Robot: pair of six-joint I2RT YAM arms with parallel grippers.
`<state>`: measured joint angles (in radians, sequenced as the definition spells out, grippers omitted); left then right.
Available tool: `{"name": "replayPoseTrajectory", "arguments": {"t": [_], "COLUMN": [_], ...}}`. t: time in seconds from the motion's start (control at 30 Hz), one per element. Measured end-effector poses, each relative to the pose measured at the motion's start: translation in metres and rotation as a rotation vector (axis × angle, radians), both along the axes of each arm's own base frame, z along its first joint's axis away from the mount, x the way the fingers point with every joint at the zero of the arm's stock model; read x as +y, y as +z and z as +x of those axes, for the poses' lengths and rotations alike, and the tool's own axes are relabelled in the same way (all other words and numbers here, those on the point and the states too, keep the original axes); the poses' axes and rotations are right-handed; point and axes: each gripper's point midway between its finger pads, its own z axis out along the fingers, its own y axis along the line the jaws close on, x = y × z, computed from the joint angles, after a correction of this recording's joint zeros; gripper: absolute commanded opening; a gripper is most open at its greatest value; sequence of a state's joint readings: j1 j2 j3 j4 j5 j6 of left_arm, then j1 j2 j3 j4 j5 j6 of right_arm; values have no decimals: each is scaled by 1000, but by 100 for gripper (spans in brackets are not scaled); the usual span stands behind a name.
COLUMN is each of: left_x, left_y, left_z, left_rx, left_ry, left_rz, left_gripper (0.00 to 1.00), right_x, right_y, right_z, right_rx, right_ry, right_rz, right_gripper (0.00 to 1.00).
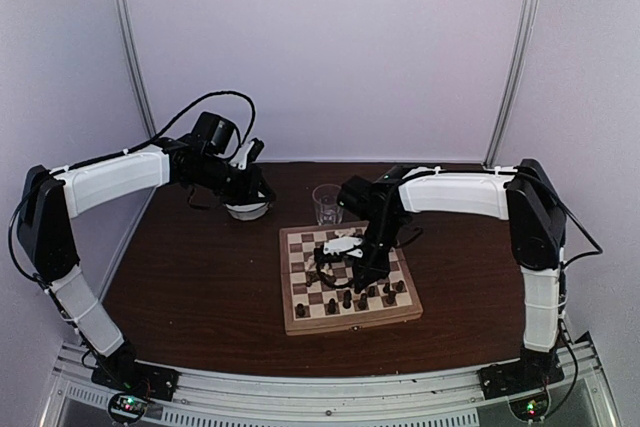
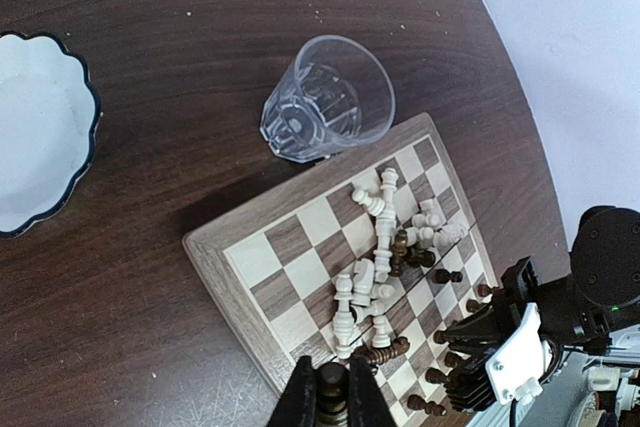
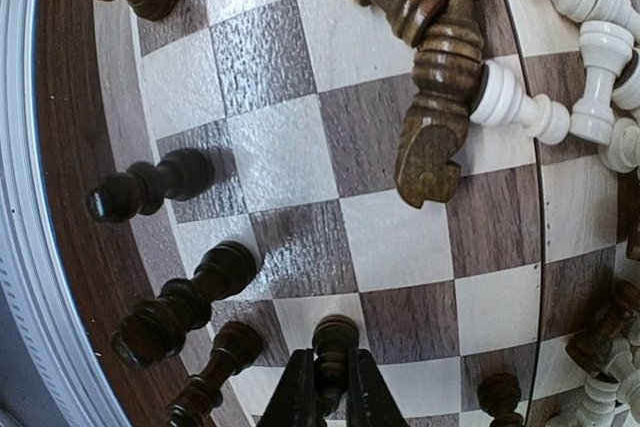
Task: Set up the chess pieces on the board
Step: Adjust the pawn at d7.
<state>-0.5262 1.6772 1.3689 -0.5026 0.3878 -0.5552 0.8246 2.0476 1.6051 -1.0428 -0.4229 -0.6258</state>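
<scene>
Two arms reach over a dark bench (image 1: 200, 277). At the left sits a white scalloped bowl (image 1: 247, 211). The left arm (image 1: 110, 179) hangs above it, off to the side of the board (image 1: 350, 325). The left jaws are closed on what looks like a dark piece (image 2: 333, 395). Right of the bowl stands a clear glass (image 1: 326, 203), just beside the board's far rim. On the board's middle squares lies a heap of chess pieces (image 2: 385, 247), cream and brown, tipped over and touching. A row of dark men (image 1: 345, 299) stands near its front rim. Over that side the right jaws are clamped on the head of a dark pawn (image 3: 335, 339). In the right wrist view the heap lies beyond them to the upper right, and four standing dark men line the edge to their left.
</scene>
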Motion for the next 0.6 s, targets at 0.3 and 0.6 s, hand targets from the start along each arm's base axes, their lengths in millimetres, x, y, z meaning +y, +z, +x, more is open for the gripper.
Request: {"name": "replayPoseTrajectory", "arguments": {"t": [0.3, 0.6], "left_x": [0, -1], "left_y": [0, 0], "left_z": [0, -1], "left_rx": [1, 5], "left_ry": [-2, -9], "left_rz": [-2, -8], "left_gripper": [0, 0], "right_x": [1, 2], "right_y": [0, 0], "right_z": [-1, -3], "right_rx": [4, 5], "right_ry": [2, 11], "right_rz": [3, 4], "right_gripper": [10, 14]}}
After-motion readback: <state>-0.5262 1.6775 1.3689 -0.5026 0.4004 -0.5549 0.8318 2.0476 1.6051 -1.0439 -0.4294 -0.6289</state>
